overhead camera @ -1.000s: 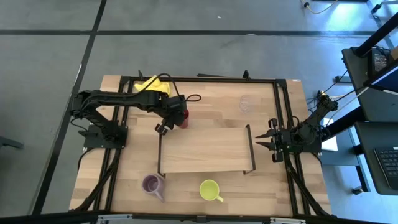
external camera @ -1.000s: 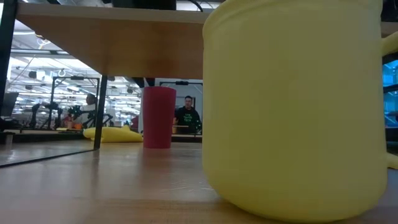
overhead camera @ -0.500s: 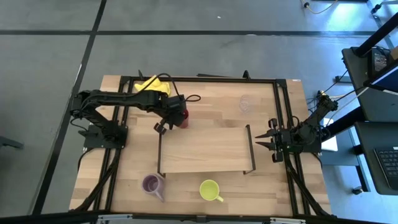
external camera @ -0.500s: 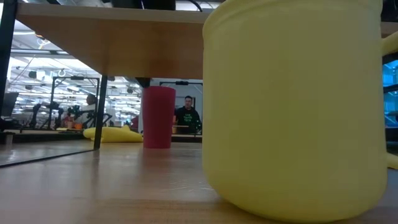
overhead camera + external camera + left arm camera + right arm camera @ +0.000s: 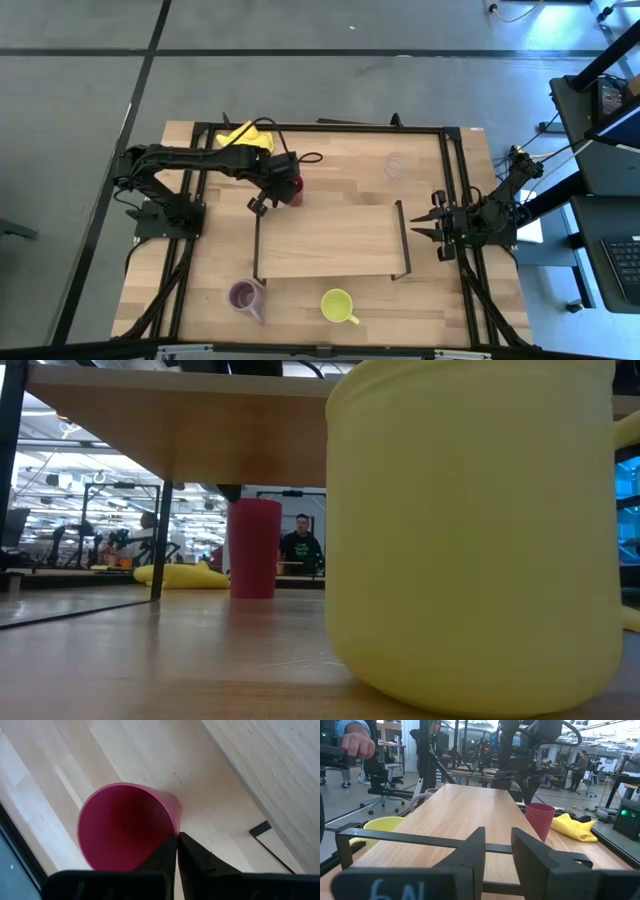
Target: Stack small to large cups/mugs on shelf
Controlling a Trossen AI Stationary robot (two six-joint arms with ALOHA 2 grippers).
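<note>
The red cup (image 5: 294,188) stands upright on the table behind the shelf's (image 5: 330,240) far left corner, and my left gripper (image 5: 284,190) is shut on its rim. In the left wrist view I look down into the cup (image 5: 122,827). The clear glass (image 5: 395,167) stands at the far right. The purple mug (image 5: 243,296) and the yellow-green mug (image 5: 338,305) stand near the table's front edge. My right gripper (image 5: 432,222) waits open beside the shelf's right end, touching nothing. My left gripper pinches the red cup's rim (image 5: 175,831) on the side toward the table's left, one finger inside the cup and one outside. The fingers (image 5: 167,851) come from above, pointing down. The cup stands upright with its base on the table.
A yellow cloth (image 5: 245,137) lies at the far left, just behind the cup. The shelf's black end frames (image 5: 403,238) stand up at both short ends. In the low view the yellow-green mug (image 5: 480,530) fills the foreground. A person's hand (image 5: 357,742) shows beyond the table.
My left gripper has shut on the red cup's rim: in the low view its two fingers stood apart above the cup and now show as one dark tip. The cup has stayed in place.
</note>
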